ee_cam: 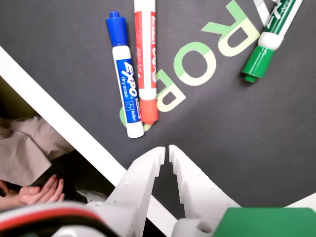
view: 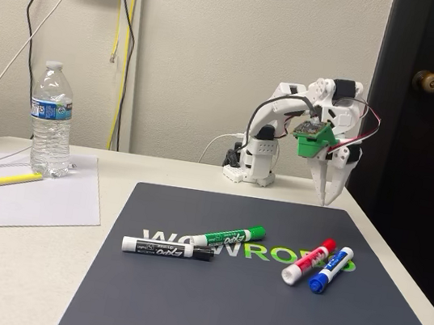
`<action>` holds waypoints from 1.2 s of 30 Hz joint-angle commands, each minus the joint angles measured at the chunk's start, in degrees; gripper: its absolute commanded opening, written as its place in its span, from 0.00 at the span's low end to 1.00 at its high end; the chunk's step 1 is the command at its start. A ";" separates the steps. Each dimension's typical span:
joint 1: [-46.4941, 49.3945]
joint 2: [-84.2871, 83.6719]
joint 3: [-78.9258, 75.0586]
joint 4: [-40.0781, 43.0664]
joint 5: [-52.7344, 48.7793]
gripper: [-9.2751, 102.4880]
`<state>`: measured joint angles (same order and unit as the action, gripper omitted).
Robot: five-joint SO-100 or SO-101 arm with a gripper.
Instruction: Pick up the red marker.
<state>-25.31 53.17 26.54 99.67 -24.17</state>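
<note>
Where markers lie, dark mat (view: 260, 308) (lettered).

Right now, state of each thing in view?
red marker: capped, lying on mat, beside blue marker
blue marker: capped, lying flat
green marker: capped, lying flat
black marker: capped, lying flat
gripper: nearly shut, empty, above mat
bottle: upright, capped
door: closed
</note>
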 commanded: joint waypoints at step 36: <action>8.79 -20.83 -20.30 -4.92 -12.22 0.27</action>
<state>-17.05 31.73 8.61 96.06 -35.16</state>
